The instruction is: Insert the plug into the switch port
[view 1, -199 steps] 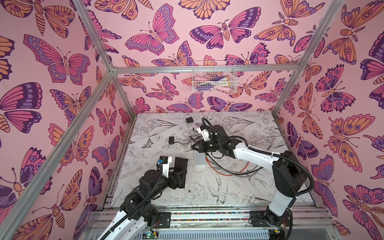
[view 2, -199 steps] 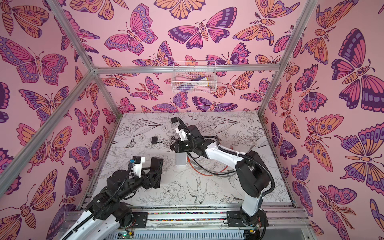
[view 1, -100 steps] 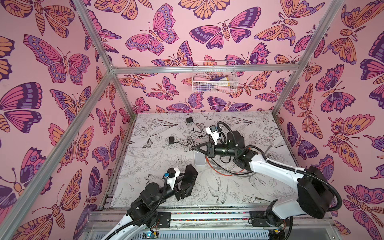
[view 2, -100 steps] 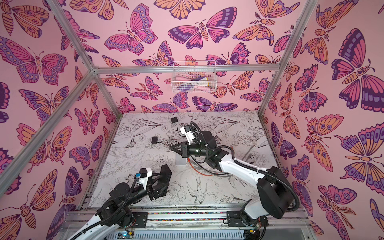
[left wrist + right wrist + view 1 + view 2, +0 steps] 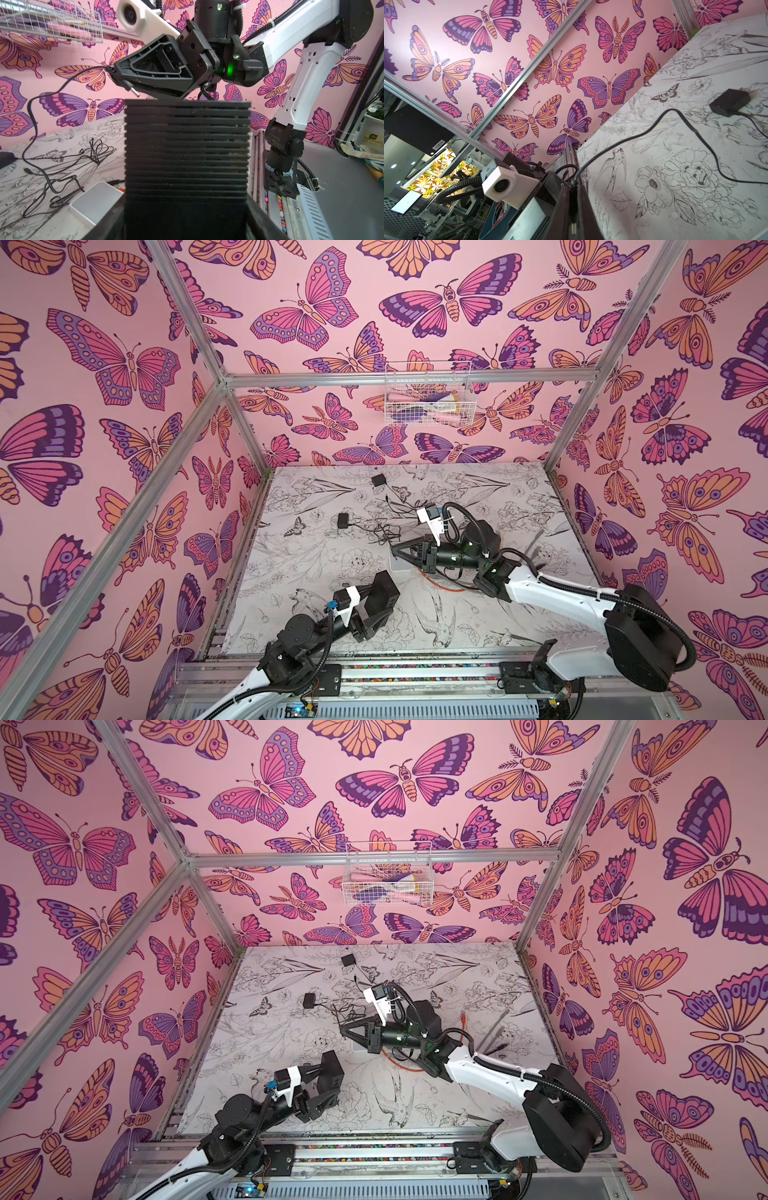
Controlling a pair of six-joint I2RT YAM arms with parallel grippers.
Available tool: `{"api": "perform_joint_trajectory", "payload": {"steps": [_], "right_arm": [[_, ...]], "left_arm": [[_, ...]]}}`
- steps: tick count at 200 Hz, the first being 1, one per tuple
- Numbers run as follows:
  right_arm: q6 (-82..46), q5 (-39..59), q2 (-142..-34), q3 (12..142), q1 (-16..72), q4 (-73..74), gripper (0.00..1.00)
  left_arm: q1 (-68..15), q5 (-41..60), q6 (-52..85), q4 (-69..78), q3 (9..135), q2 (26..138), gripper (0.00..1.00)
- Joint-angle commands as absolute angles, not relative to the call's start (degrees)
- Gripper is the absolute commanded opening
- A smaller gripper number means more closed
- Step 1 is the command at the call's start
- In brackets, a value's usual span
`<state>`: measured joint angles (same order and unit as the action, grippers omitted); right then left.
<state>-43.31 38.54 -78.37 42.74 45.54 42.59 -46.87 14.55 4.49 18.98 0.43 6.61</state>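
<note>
Alignment is the step in hand. The left hand [image 5: 374, 608] grips the black ribbed switch [image 5: 384, 587], seemingly clear of the tabletop [image 5: 498, 489], left of centre low in both top views. The right hand [image 5: 397, 548], just up and right of it there, is closed on the plug [image 5: 133, 91], whose metal tip pokes out near the switch's top edge, not touching. No port shows on any visible face; the next move, I judge, calls for finding the port, squaring the plug to it, then pressing in gently.

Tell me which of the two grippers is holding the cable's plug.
The right gripper: its jaws are shut on the plug, with the cable trailing behind. The left gripper holds the black ribbed switch instead.
</note>
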Motion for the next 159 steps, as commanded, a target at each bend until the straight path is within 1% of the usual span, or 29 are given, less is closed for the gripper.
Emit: {"api": "perform_joint_trajectory", "payload": {"steps": [1,71,142,159], "right_arm": [[-45.7,39.0,-76.3,42.3,46.8,51.6,0.00],[-42.7,39.0,-73.3,41.4,51.0,55.8,0.00],[-41.5,38.1,-75.3,40.1,54.1,60.2,0.00],[-41.7,37.6,-76.4,39.5,54.6,63.3,0.00]], "left_arm": [[-47.1,14.7,2.0,24.7,-2.9,7.0,0.00],[-47.2,14.5,1.7,30.1,-2.7,8.3,0.00],[-47.2,12.6,4.8,32.0,-2.9,9.1,0.00],[-47.2,12.4,5.7,32.0,-2.8,9.1,0.00]]}}
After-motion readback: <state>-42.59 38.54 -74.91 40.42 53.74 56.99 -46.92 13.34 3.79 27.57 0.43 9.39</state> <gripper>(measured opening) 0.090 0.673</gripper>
